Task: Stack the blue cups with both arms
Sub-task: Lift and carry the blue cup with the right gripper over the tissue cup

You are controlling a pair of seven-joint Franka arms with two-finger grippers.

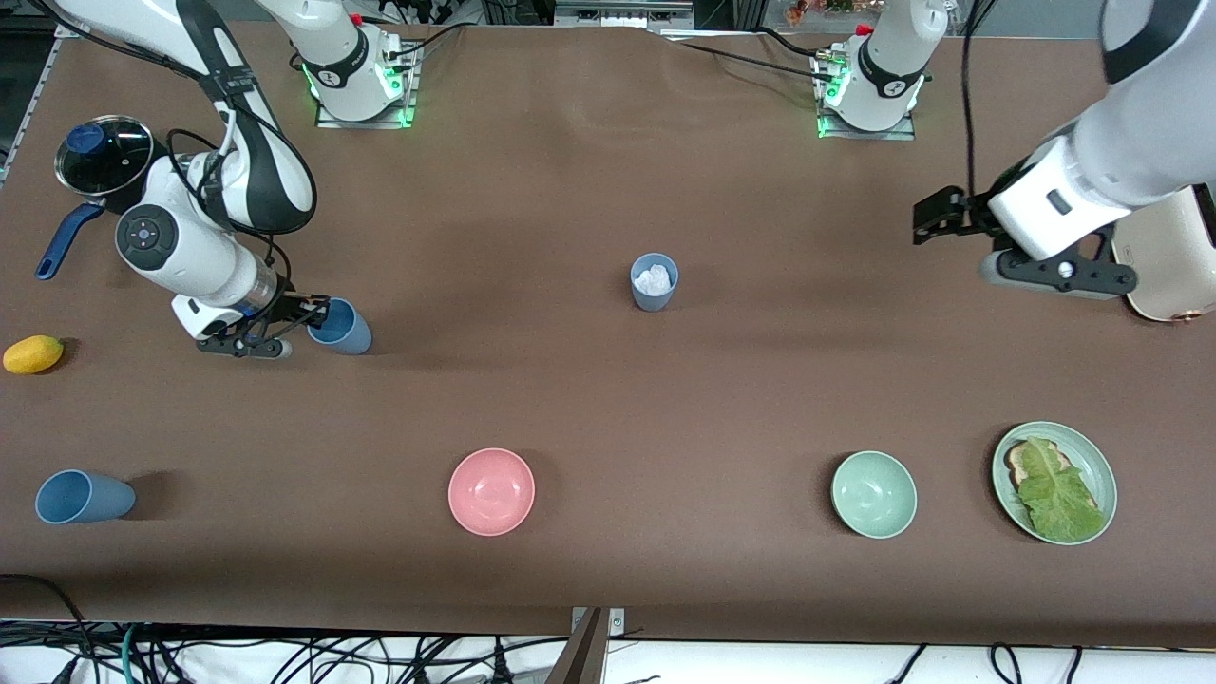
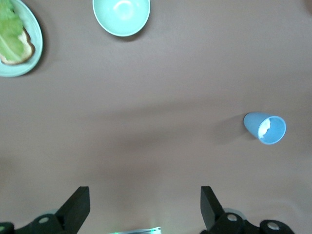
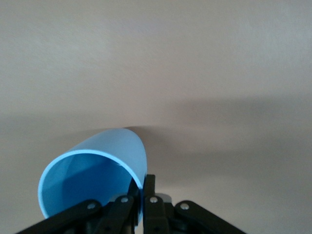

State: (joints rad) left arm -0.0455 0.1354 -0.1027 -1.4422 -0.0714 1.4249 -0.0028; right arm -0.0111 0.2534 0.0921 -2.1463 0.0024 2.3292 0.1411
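Observation:
My right gripper point(image 1: 309, 318) is shut on the rim of a bright blue cup point(image 1: 347, 328) low over the table toward the right arm's end. One finger is inside the cup point(image 3: 92, 165) and one outside, pinching its wall at the right gripper point(image 3: 144, 187). A greyer blue cup point(image 1: 654, 281) stands upright mid-table with something white in it; the left wrist view shows the same cup point(image 2: 265, 127). Another blue cup point(image 1: 81, 496) stands upright near the front edge at the right arm's end. My left gripper point(image 1: 959, 245) hangs open and empty over the left arm's end point(image 2: 144, 195).
A pink bowl point(image 1: 491, 491), a mint-green bowl point(image 1: 874, 494) and a green plate point(image 1: 1092, 456) with bread and lettuce sit along the front. A lidded pot point(image 1: 104, 157) and a yellow fruit point(image 1: 33, 353) lie at the right arm's end. A cream appliance point(image 1: 1173, 261) stands under the left arm.

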